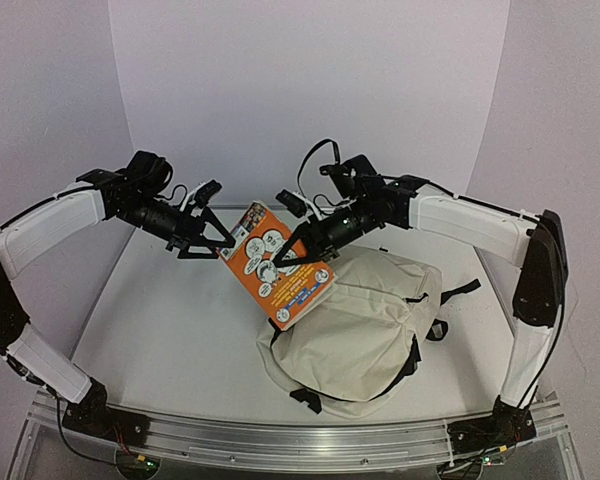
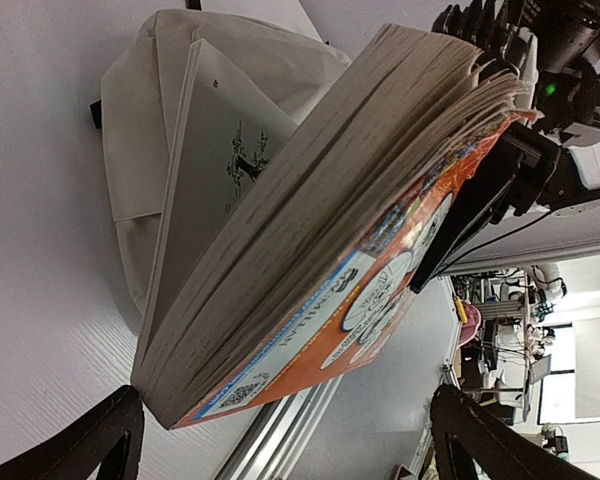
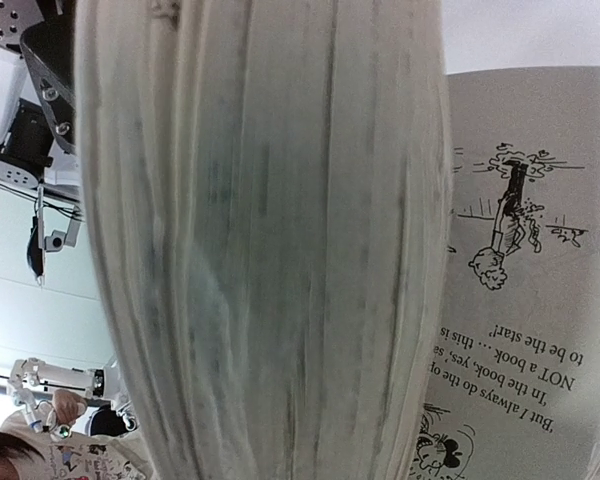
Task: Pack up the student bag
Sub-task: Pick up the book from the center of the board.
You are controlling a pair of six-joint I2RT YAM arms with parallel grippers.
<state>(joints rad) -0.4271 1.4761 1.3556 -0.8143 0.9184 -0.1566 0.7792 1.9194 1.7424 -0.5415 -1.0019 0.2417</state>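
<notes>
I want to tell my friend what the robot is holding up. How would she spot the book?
Find the big cream fabric backpack lying on the white table. Just above its left end, the right arm's hand holds up a thick paperback book, tilted. It is the only bright orange thing, with white cartoon pictures on its cover.

The bag is cream with black straps and a black zip. The book above the bag's left side has an orange cover patterned with white bubbles bearing dark drawings, plus a blue-and-white strip along 1 edge. Its page block is greyish cream, and 1 open page carries black line cartoons and black print. The left arm and right arm flanking the bag have white shells and black joints. The table under the bag is white.
</notes>
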